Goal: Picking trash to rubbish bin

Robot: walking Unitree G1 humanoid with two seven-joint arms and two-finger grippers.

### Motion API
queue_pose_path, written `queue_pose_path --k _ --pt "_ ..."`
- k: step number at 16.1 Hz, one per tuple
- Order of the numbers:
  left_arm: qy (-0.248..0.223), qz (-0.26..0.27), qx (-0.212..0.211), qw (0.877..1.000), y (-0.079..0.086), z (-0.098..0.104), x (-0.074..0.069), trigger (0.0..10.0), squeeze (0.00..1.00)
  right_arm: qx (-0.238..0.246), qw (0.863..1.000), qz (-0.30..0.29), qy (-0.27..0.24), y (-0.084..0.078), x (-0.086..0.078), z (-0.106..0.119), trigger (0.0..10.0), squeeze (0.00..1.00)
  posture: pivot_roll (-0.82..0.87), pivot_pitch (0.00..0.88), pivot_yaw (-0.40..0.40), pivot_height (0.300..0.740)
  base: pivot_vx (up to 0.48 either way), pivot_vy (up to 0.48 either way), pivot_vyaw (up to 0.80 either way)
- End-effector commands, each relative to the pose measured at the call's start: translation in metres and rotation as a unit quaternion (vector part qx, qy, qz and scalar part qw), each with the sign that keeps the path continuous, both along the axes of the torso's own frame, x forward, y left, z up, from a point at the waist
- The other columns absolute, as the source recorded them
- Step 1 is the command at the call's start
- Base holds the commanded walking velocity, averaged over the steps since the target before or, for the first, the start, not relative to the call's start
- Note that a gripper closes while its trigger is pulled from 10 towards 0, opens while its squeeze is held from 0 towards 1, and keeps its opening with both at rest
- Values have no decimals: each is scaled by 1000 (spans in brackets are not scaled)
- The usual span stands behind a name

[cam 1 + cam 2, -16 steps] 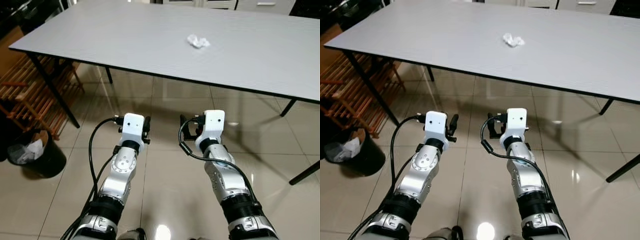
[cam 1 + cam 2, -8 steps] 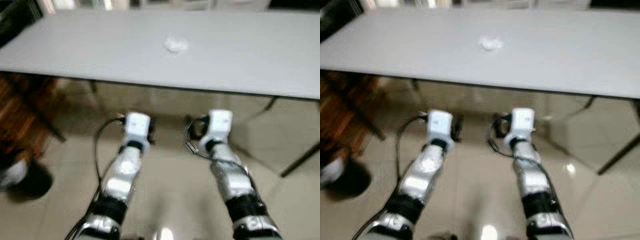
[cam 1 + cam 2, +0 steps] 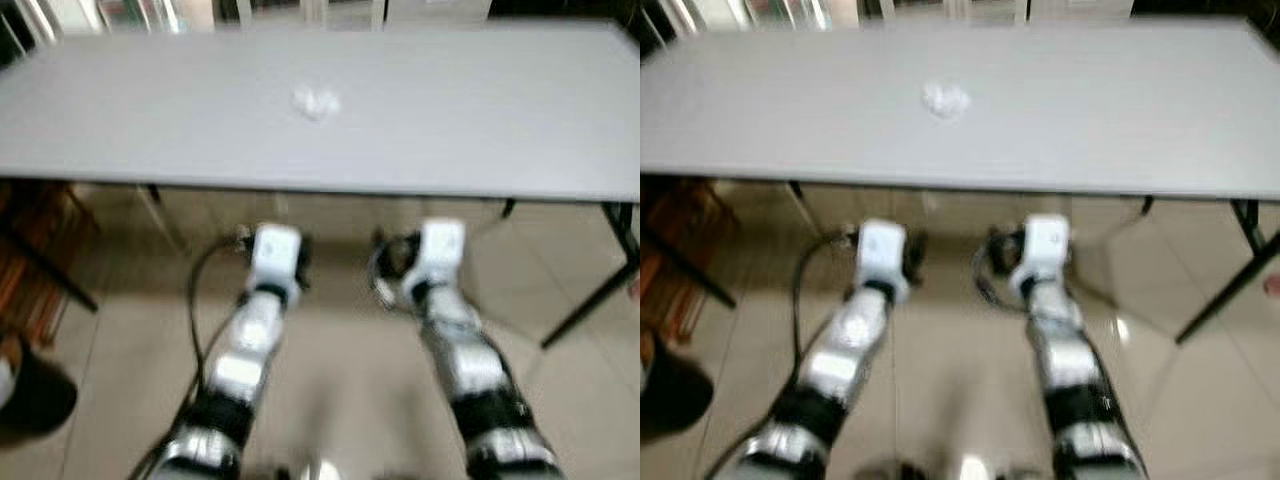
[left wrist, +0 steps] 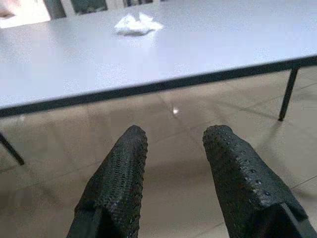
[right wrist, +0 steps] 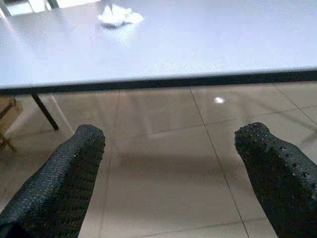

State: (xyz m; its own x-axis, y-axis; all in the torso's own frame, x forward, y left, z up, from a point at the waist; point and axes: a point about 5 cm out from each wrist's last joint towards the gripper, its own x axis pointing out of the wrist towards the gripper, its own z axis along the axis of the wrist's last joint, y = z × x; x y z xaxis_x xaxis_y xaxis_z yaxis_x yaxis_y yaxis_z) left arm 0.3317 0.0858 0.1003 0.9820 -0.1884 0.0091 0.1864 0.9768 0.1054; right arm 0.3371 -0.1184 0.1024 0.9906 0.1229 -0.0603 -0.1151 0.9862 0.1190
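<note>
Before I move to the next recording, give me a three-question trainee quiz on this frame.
1. True or false: the crumpled paper lies on the grey table.
2. Multiple choice: where are both grippers? A. over the tabletop; B. in front of the table's near edge, above the tiled floor; C. inside the bin.
3. Fill in: the left gripper and right gripper both have their fingers ____ and hold nothing.

Key
1. True; it sits on the tabletop, nearer the robot's left.
2. B; both wrist views look out past the fingers at the table edge, with the floor beneath.
3. Open; a clear gap shows between the fingers of each, wider on the right.
</note>
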Motion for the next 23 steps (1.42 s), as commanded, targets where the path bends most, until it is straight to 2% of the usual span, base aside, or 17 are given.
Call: queue_pose_path --k 1,21,23 --pt "2 19 5 1000 15 -1 2 10000 0 12 1000 13 -1 13 -1 1 10000 0 -57 124 47 740 368 0 0" --pt "-7 23 3 1000 16 4 4 10000 0 25 1000 8 -13 11 1 6 10000 0 -56 124 48 740 365 0 0" --pt "-7 22 4 1000 16 4 4 10000 0 30 999 7 -17 11 1 6 10000 0 -56 121 48 740 366 0 -703"
